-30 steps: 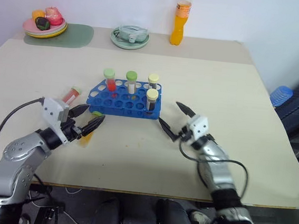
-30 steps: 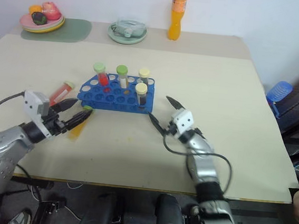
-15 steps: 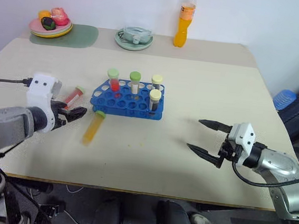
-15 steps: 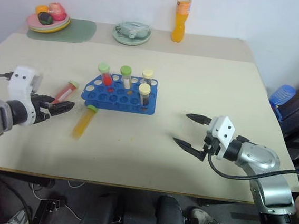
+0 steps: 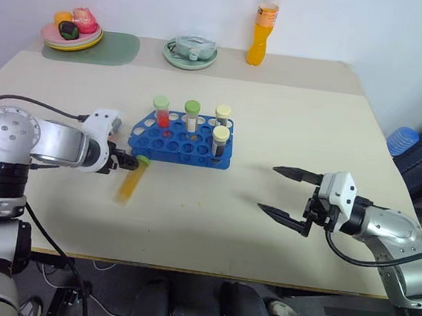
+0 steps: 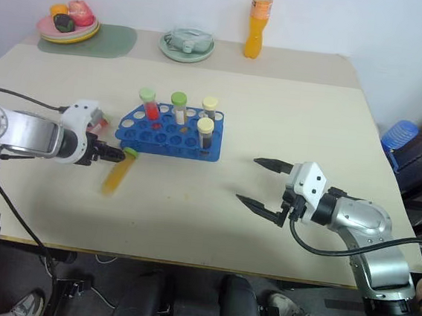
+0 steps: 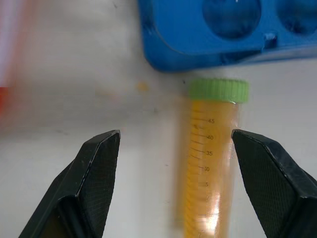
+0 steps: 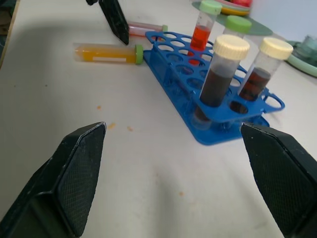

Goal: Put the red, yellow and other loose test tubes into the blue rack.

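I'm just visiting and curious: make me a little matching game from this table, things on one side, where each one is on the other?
Things:
1. yellow test tube
2. red test tube
3. orange drink bottle
4. plate of fruit

Places:
A. standing at the far edge of the table
B. lying flat just in front of the blue rack
C. on the green mat in the far left corner
D. upright in the rack

Pairs: 1-B, 2-D, 3-A, 4-C
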You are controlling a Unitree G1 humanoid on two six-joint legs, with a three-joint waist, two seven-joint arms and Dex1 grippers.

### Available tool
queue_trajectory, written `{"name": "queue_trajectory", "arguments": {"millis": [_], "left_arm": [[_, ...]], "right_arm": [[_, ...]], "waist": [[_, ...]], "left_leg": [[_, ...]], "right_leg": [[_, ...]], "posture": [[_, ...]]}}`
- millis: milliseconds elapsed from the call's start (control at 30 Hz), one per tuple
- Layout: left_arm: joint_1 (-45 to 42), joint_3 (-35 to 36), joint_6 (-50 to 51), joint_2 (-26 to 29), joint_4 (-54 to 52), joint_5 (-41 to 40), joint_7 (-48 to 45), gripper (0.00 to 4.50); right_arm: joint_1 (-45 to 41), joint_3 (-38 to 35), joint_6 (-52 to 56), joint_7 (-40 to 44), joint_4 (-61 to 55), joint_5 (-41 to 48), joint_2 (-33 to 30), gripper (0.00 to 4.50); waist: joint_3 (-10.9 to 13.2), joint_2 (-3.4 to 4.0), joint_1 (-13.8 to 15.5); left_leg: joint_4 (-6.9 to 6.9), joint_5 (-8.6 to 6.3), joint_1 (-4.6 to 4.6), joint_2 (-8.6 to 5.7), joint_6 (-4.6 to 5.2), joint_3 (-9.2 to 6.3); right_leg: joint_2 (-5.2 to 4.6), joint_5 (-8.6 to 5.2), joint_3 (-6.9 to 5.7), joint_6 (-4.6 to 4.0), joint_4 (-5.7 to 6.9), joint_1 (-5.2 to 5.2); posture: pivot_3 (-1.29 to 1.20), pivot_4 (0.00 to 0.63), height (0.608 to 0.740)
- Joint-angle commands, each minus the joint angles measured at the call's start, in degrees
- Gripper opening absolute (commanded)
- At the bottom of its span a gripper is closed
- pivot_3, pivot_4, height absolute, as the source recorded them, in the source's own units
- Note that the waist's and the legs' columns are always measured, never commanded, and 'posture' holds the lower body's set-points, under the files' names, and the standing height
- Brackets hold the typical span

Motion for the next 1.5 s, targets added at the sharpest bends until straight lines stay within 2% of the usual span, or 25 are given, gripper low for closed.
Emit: {"name": "queue_trajectory", "arguments": {"millis": [33,133,233,333,400,467,600,767,867,933,967,1033,1100,1200,1300,1500], "left_arm": [[-2.1,-1.2,0.5,-0.2,1.9,-5.1,6.5,3.69],[-2.0,-1.2,0.5,-2.6,4.1,-9.1,13.7,3.69],[-0.6,-2.8,-2.1,-2.1,4.3,-15.5,20.7,3.69],[0.7,-6.5,-6.5,-0.2,3.0,-23.4,27.1,2.79],[1.3,-8.9,-9.9,1.1,2.0,-28.5,30.6,1.79],[2.5,-9.4,-12.4,1.2,0.8,-30.1,32.4,0.84],[5.7,-8.1,-15.2,1.3,-3.3,-30.1,33.2,0.75],[9.5,-5.1,-18.5,6.1,-11.6,-30.1,28.9,0.75],[13.7,2.0,-19.5,7.4,-24.1,-21.8,8.6,0.75],[18.3,7.3,-29.8,5.5,-32.9,-8.3,-8.1,0.75],[21.1,10.0,-33.2,4.5,-35.1,-4.7,-13.8,0.75],[24.8,10.1,-35.8,5.5,-37.5,2.2,-20.0,0.75],[27.8,8.0,-43.8,5.4,-39.7,14.2,-28.4,0.75],[29.6,3.8,-55.6,1.8,-39.3,29.4,-36.0,0.75],[30.3,0.5,-71.9,-5.0,-35.5,44.0,-41.6,0.75],[26.0,-6.3,-95.7,-19.9,-17.8,62.1,-48.5,0.75]], "right_arm": [[1.3,-2.5,-1.2,-0.8,-2.9,0.5,-0.1,4.43],[2.6,-2.6,-1.6,-1.2,-3.5,0.2,0.2,4.43],[2.7,-2.5,-1.6,-1.7,-3.6,0.3,0.4,4.43],[2.3,-2.2,-2.0,-1.8,-2.9,0.2,0.5,4.50],[2.0,-2.0,-2.2,-1.7,-2.6,0.0,0.5,4.50],[1.6,-1.7,-2.2,-1.6,-2.2,0.0,0.6,4.50],[0.8,-1.2,-2.4,-1.3,-1.3,-0.2,0.7,4.50],[-1.4,-0.3,-1.9,-1.3,-0.4,-0.3,0.9,4.50],[-2.9,0.3,-0.9,-1.5,-0.2,0.0,1.0,4.50],[-3.9,0.5,-0.3,-1.5,0.0,0.2,1.0,4.50],[-4.5,0.6,0.1,-1.5,0.1,0.5,1.1,4.50],[-5.3,0.6,0.7,-1.6,0.1,1.0,1.4,4.50],[-5.5,0.5,1.0,-1.7,0.2,0.9,1.4,4.50],[-5.2,-0.5,1.9,-2.3,0.1,1.2,1.2,4.50],[-4.3,-1.4,2.9,-3.5,-1.5,1.2,0.9,4.50],[-0.8,-5.1,5.3,-5.1,-5.3,1.8,-0.6,4.50]], "waist": [[0.0,0.00,0.0],[0.0,0.00,0.1],[0.0,-0.03,0.0],[0.0,-0.03,0.0],[0.0,-0.03,0.0],[0.0,-0.03,0.1],[0.0,-0.01,0.2],[0.0,0.01,-0.1],[0.0,0.04,0.0],[0.1,0.06,0.3],[0.0,0.16,0.3],[0.1,0.14,0.5],[0.1,0.24,0.5],[0.1,0.23,1.1],[0.1,0.21,1.5],[0.1,0.20,1.6]], "left_leg": [[0.00,0.00,0.00,0.00,0.00,0.00],[0.00,0.01,0.04,-0.01,-0.01,0.00],[0.00,0.01,0.08,-0.01,-0.01,-0.01],[-0.01,0.02,0.13,0.01,-0.04,-0.02],[-0.01,0.02,0.15,0.01,-0.05,-0.02],[-0.01,0.02,0.17,0.00,-0.05,-0.01],[-0.01,0.02,0.21,-0.03,-0.05,-0.01],[-0.03,0.02,0.23,-0.03,-0.05,0.01],[-0.06,0.02,0.22,-0.02,-0.05,0.03],[-0.05,0.02,0.20,-0.06,-0.05,0.24],[-0.05,0.02,0.20,-0.07,-0.05,0.25],[-0.08,0.00,0.21,-0.06,-0.04,0.33],[-0.11,0.00,0.23,-0.05,-0.04,0.33],[-0.11,0.00,0.23,-0.05,-0.03,0.35],[-0.09,-0.07,0.16,-0.07,0.09,0.36],[-0.01,-0.13,0.10,-0.08,0.19,0.37]], "right_leg": [[0.00,0.00,0.00,0.00,0.01,0.00],[0.00,0.00,0.00,0.00,0.00,0.05],[0.00,0.00,0.00,0.00,-0.02,0.10],[-0.01,0.00,0.01,0.00,0.01,0.10],[-0.01,0.00,0.02,0.00,0.01,0.12],[-0.04,0.00,0.03,0.00,-0.01,0.15],[-0.03,0.00,0.02,-0.01,-0.06,0.22],[-0.01,0.00,0.01,-0.01,-0.09,0.25],[0.01,-0.01,0.00,-0.02,-0.10,0.22],[0.01,-0.02,-0.02,-0.03,-0.18,0.25],[0.01,-0.04,-0.03,-0.07,-0.23,0.28],[0.01,-0.10,-0.02,-0.20,-0.29,0.28],[0.03,-0.10,-0.03,-0.19,-0.29,0.27],[0.03,-0.10,-0.02,-0.21,-0.32,0.29],[0.02,-0.09,-0.02,-0.21,-0.46,0.31],[0.01,0.01,-0.03,-0.03,-0.51,0.33]], "posture": [[0.00,0.150,0.740],[0.00,0.150,0.740],[0.00,0.150,0.740],[0.00,0.150,0.740],[0.00,0.150,0.740],[0.00,0.150,0.740],[0.00,0.150,0.740],[0.00,0.150,0.740],[0.00,0.150,0.740],[0.00,0.150,0.740],[0.00,0.150,0.740],[0.00,0.150,0.740],[0.00,0.150,0.740],[0.00,0.150,0.740],[0.00,0.150,0.740],[0.00,0.150,0.740]]}}
